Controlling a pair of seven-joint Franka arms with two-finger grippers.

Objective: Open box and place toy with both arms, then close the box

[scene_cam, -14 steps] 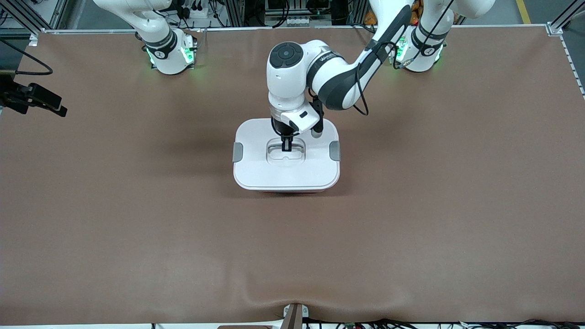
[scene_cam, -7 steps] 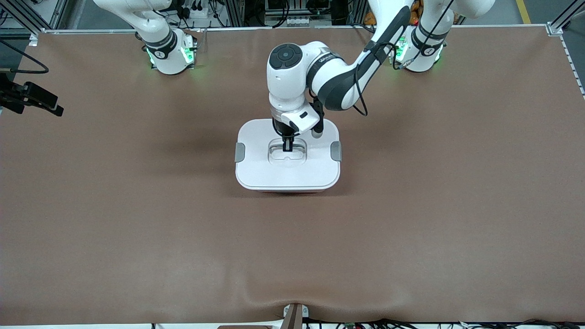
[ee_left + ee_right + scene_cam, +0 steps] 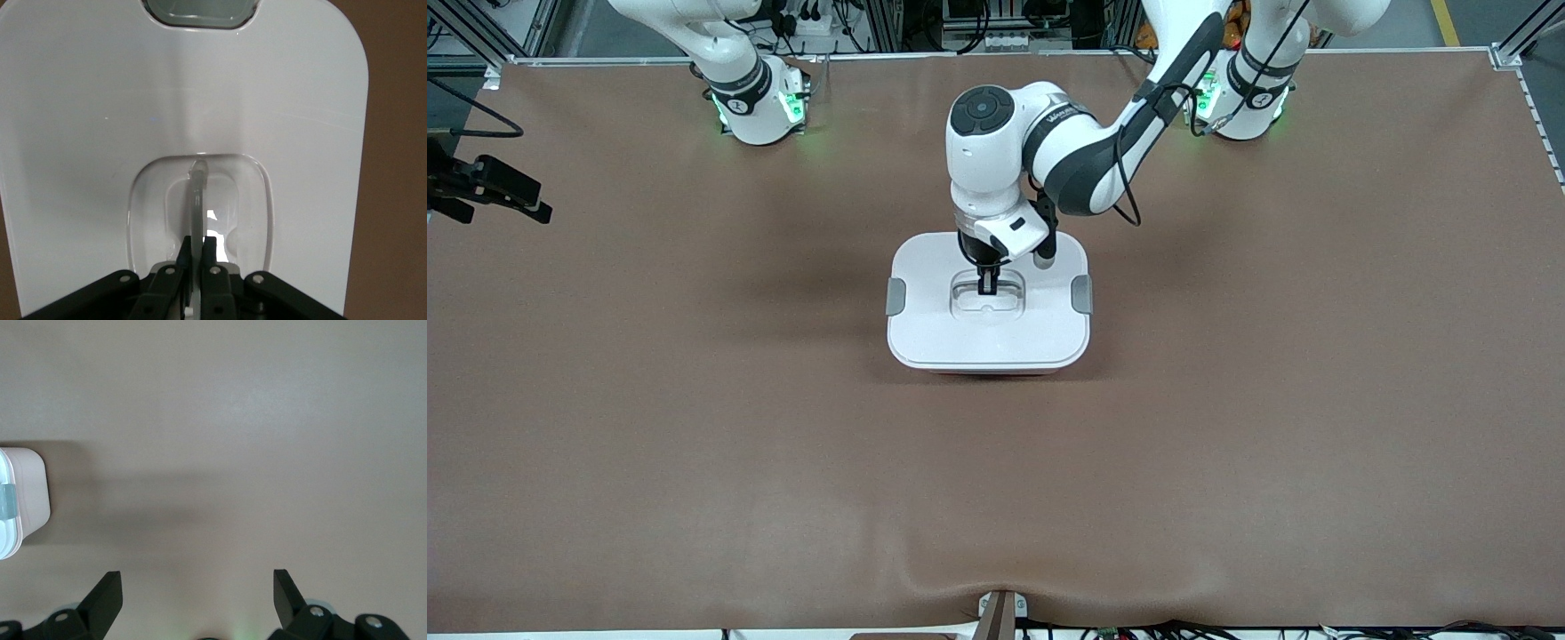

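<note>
At mid-table, the box (image 3: 989, 302) sits with its white lid (image 3: 200, 100) on. Left gripper (image 3: 987, 286) is down in the lid's recessed handle (image 3: 198, 193), fingers clenched on the clear handle bar. Right gripper (image 3: 197, 600) hangs spread wide over bare brown table (image 3: 694, 444) at the right arm's end, waiting.

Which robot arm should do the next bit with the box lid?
Left. The left gripper is shut on the clear handle of the lid; the right gripper waits open over bare table.
</note>
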